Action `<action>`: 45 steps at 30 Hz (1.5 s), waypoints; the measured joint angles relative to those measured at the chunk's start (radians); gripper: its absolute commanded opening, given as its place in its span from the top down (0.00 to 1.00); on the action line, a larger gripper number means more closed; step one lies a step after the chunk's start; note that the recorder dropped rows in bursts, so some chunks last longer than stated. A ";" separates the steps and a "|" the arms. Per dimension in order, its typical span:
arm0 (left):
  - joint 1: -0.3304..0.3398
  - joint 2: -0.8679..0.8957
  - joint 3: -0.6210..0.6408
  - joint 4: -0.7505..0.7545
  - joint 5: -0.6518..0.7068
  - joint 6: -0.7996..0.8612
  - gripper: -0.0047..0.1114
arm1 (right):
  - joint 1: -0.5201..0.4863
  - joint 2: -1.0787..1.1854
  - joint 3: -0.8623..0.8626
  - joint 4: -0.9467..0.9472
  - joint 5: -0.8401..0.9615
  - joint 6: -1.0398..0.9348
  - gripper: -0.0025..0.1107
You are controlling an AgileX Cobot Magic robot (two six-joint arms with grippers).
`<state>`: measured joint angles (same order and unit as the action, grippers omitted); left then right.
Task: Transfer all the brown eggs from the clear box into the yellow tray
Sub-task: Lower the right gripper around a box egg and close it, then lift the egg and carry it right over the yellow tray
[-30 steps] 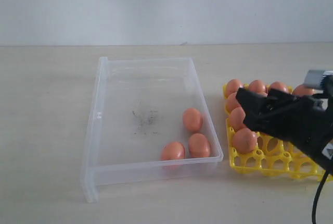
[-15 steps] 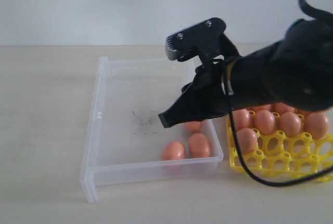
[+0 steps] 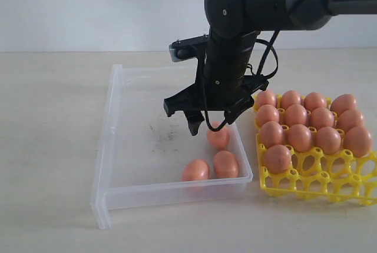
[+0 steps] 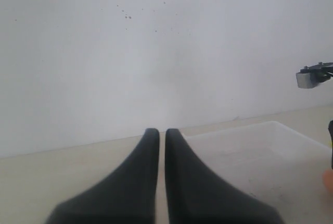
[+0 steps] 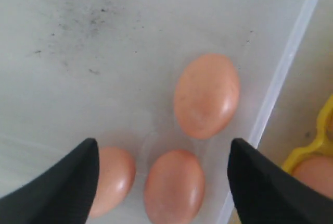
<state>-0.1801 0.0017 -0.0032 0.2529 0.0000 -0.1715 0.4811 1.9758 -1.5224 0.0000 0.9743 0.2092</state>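
Right jaws spread wide, nothing between them, pointing straight down into the clear box (image 3: pixel 115 141), hanging just above the farthest of three brown eggs (image 3: pixel 219 140) lying near the box wall on the tray side. Right arm (image 3: pixel 235 47) comes in from above, wrist bent downward. Yellow tray (image 3: pixel 306 185) just beside the box on the tabletop (image 3: pixel 47 117), thirteen eggs seated in its cups. Left jaws pressed together, empty, held level, aimed at the wall.

The brown eggs (image 3: pixel 225 164) are plain, smooth orange-brown. The clear box (image 3: pixel 108 147) is colourless and see-through, with dark specks (image 3: pixel 165 135) scattered across its floor. The egg tray (image 3: pixel 293 175) is bright yellow, the right gripper (image 3: pixel 211 125) black, the counter (image 3: pixel 47 147) pale beige.
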 measured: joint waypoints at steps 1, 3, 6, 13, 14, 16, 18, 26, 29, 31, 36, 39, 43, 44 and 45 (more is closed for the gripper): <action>0.000 0.000 0.000 0.000 0.000 0.000 0.93 | -0.002 0.005 -0.009 0.000 0.007 0.000 0.42; 0.000 0.000 0.000 0.000 0.000 0.000 0.93 | -0.014 0.032 -0.039 0.000 0.021 0.000 0.42; 0.000 0.000 0.000 0.000 0.000 0.000 0.93 | -0.018 0.091 -0.071 -0.005 0.049 -0.011 0.42; 0.000 0.000 0.000 0.000 0.000 0.000 0.93 | -0.024 0.145 -0.111 -0.009 0.057 -0.014 0.42; 0.000 0.000 0.000 0.000 0.000 0.000 0.93 | -0.024 0.149 -0.115 -0.013 0.057 -0.014 0.44; 0.000 0.000 0.000 0.000 0.000 0.000 0.93 | -0.024 0.157 -0.125 -0.020 0.054 -0.014 0.49; 0.000 0.000 0.000 0.000 0.000 0.000 0.93 | -0.025 0.169 -0.130 -0.033 0.054 -0.014 0.53; 0.000 0.000 0.000 0.000 0.000 0.000 0.93 | -0.042 0.201 -0.130 -0.045 0.067 -0.012 0.72; 0.000 0.000 0.000 0.000 0.000 0.000 0.93 | -0.044 0.201 -0.130 -0.054 0.045 -0.009 0.98; 0.000 0.000 0.000 0.000 0.000 0.000 0.93 | -0.044 0.201 -0.130 -0.056 0.019 -0.019 0.98; 0.000 0.000 0.000 0.000 0.000 0.000 0.93 | -0.044 0.196 -0.113 -0.028 -0.129 -0.079 0.98; 0.000 0.000 0.000 0.000 0.000 0.000 0.93 | -0.044 0.151 -0.029 0.029 -0.318 -0.165 0.98; 0.000 0.000 0.000 0.000 0.000 0.000 0.93 | -0.044 0.022 0.212 0.068 -0.720 -0.268 0.98; 0.000 0.000 0.000 0.000 0.000 0.000 0.93 | -0.044 -0.006 0.271 0.070 -0.815 -0.288 0.98; 0.000 0.000 0.000 0.000 0.000 0.000 0.93 | -0.044 -0.041 0.349 0.071 -0.940 -0.304 0.98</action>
<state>-0.1801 0.0017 -0.0032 0.2529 0.0000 -0.1715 0.4369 1.9347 -1.1736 0.0714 0.0341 -0.0952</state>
